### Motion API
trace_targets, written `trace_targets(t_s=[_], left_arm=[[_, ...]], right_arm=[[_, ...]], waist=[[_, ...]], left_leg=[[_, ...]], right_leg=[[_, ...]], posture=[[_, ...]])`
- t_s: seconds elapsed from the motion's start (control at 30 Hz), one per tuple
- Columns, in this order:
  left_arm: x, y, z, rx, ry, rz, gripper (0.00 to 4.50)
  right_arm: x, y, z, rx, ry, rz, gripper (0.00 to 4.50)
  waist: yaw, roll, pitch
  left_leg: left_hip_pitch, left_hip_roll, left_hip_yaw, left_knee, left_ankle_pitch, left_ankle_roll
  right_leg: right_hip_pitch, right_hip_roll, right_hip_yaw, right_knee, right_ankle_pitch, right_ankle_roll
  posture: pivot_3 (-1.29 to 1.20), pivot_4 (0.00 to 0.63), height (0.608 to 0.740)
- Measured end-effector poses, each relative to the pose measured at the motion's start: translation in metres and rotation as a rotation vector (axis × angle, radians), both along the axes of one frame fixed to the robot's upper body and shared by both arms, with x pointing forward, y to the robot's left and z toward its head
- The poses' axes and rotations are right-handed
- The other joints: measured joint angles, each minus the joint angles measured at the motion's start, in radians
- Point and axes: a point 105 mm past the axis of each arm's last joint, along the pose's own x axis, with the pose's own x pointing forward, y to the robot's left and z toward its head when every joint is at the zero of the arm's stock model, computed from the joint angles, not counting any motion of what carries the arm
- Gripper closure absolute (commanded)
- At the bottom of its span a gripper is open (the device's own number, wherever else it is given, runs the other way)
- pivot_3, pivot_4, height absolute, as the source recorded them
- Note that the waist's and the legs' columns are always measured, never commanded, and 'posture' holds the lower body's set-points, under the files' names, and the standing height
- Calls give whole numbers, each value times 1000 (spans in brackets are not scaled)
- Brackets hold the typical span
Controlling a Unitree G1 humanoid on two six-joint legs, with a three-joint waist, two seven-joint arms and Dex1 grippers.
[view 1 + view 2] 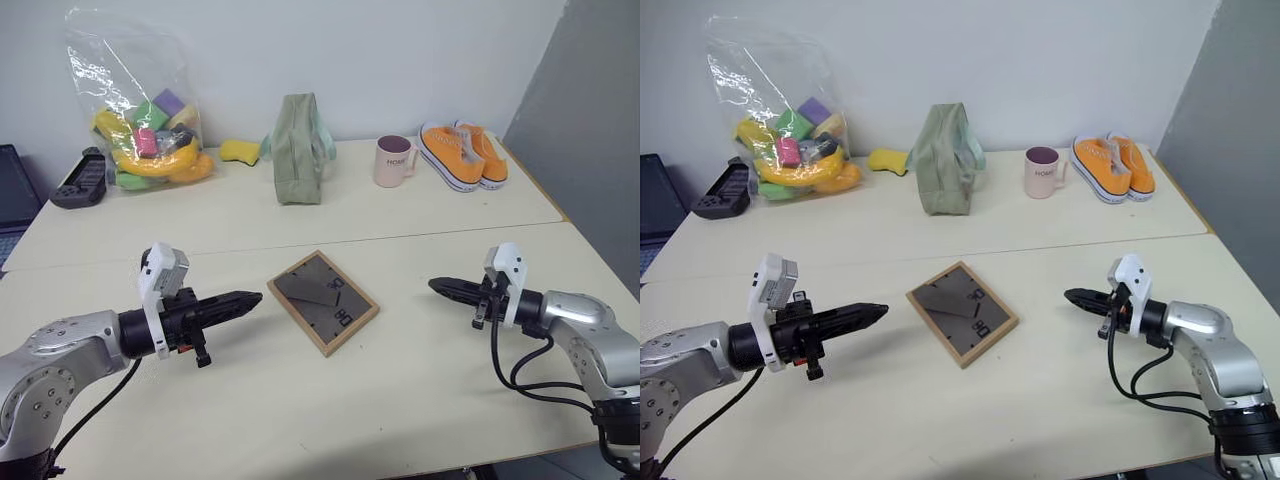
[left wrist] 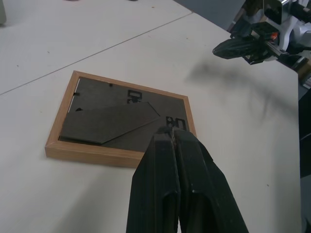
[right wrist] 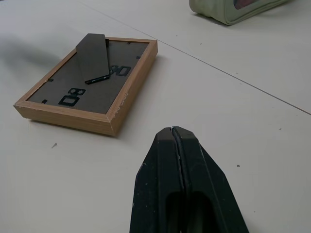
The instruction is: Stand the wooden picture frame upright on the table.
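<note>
The frame (image 1: 323,302) lies face down in the middle of the table (image 1: 420,400), just nearer the robot than the seam, its flat grey easel stand (image 2: 109,124) partly raised off the dark back inside a pale wood border. The left gripper (image 1: 250,298) and right gripper (image 1: 438,285) point at it from either side, both pinched fully together and holding nothing. I judge that closed tips could merely skid the smooth, thin frame over the slick table, and a stand left partly raised would let it topple.

The wooden picture frame (image 2: 121,121) lies face down on the cream desk (image 2: 58,43), dark back and partly raised easel stand up. The left gripper (image 2: 173,141) hovers to the left of it, jaws pressed together. Across the desk, the right gripper (image 2: 221,48) points inward, also closed.
</note>
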Motion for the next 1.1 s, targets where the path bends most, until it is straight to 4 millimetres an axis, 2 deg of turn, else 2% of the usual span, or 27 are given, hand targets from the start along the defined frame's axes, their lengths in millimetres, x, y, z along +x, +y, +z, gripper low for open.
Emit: trace_targets(t_s=[0.77,1.1], left_arm=[[4,3,-3,20,-1,70,4493],[7,8,-9,29,-1,122,4493]], right_arm=[[8,-1,-10,26,6,-40,4500],[16,7,-13,30,-27,-49,4500]], waist=[[-1,0,0],[-2,1,0]], left_leg=[[0,0,0,0,0,0],[0,0,0,0,0,0]], right_leg=[[0,0,0,0,0,0],[0,0,0,0,0,0]], posture=[[0,150,740],[0,150,740]])
